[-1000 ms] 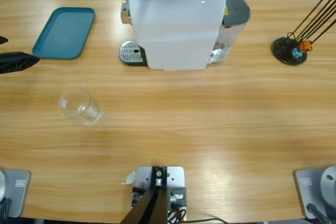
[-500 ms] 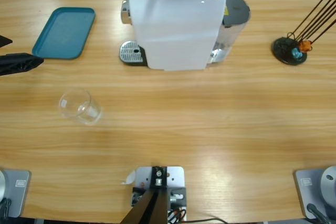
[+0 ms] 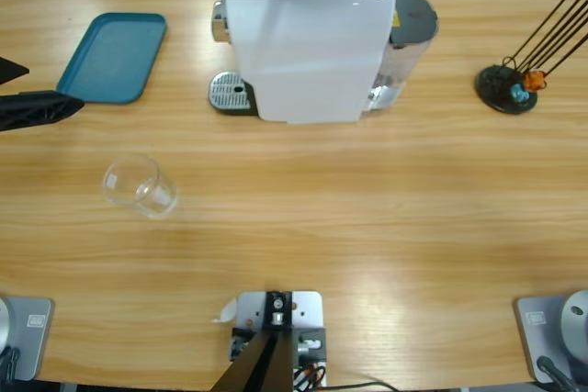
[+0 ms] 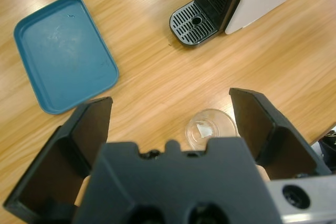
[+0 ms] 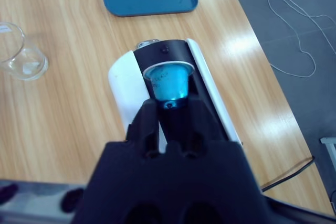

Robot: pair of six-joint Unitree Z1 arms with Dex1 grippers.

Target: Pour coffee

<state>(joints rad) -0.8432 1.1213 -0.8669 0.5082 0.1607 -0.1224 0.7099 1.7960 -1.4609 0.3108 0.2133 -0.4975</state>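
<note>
A clear empty glass [image 3: 138, 185] stands on the table left of centre; no coffee is in view. The white coffee machine [image 3: 308, 43] stands at the back, with its round drip tray [image 3: 230, 94] on its left side. My left gripper [image 4: 170, 99] is open and hovers above the table, with the glass [image 4: 210, 129] showing low between its jaws. In the high view it enters at the left edge. My right gripper [image 5: 170, 106] is shut on a teal capsule [image 5: 169, 81], held over the machine's black top [image 5: 165, 56].
A teal tray [image 3: 112, 55] lies at the back left, beyond the left gripper. A black capsule stand [image 3: 505, 87] with thin rods and small capsules sits at the far right. Bare wood runs along the table's front half.
The right gripper has carried the teal capsule to the right, over the machine's top. The left gripper has crept a little further in from the left edge.
</note>
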